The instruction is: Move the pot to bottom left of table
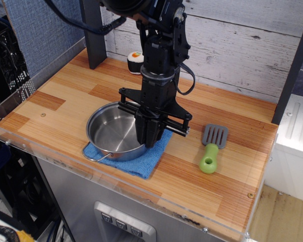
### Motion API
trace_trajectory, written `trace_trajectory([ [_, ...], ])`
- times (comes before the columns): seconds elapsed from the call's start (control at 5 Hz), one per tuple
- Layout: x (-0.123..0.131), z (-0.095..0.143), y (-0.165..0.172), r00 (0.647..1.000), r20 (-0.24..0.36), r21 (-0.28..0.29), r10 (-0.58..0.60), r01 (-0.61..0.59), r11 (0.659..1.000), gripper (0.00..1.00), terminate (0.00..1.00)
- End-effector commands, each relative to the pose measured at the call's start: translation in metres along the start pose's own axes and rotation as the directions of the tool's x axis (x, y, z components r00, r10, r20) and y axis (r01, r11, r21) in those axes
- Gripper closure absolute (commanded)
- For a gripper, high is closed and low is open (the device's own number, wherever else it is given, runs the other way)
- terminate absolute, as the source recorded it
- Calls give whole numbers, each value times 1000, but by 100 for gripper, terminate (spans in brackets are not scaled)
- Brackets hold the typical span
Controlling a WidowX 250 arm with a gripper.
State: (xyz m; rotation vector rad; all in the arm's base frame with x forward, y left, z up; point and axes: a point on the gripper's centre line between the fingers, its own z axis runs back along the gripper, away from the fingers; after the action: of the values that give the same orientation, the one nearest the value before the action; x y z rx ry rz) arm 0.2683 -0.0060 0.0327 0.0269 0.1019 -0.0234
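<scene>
You are looking at a wood-plank desk (65, 96) with a clear acrylic rim along its near edge, a whitewashed plank wall behind it and a blue fabric panel at the upper left of the frame. The pot (113, 132) sits left of centre in the frame, near the front edge of the desk, its shiny bowl open to you and empty. One wire loop handle points toward the lower left, out over the blue cloth (141, 160) that lies under the pot's front and right side. The pot looks slightly tilted, but you cannot tell from this view whether its base is resting on the cloth or raised off it.

The tool (150, 135) comes straight down from the black arm at the top centre and meets the pot at its right-hand rim. Its two dark fingers stand narrow, pressed close together on the rim, one side seeming inside the bowl and one outside. So you can read it as clamped on the pot's wall.

To the right of the cloth, well apart from the pot, lies a spatula (211, 148) with a grey slotted blade and a green handle. At the back, near the wall and a dark post, stands a small sushi-roll toy (135, 61).
</scene>
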Motion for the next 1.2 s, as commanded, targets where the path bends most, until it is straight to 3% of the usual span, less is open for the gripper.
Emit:
trace_trajectory([
  [0.0, 9, 63, 21, 992, 124, -84, 30, -19, 996, 100, 0],
  [0.2, 7, 89, 42, 986, 150, -98, 72, -58, 994, 100, 0],
  [0.4, 5, 91, 76, 978, 142, -101, 150, -136, 986, 100, 0],
  [0.8, -8, 75, 142, 951, 89, -80, 298, -291, 953, 100, 0],
  [1.0, -16, 62, 156, 943, 52, -78, 328, -323, 943, 100, 0],
])
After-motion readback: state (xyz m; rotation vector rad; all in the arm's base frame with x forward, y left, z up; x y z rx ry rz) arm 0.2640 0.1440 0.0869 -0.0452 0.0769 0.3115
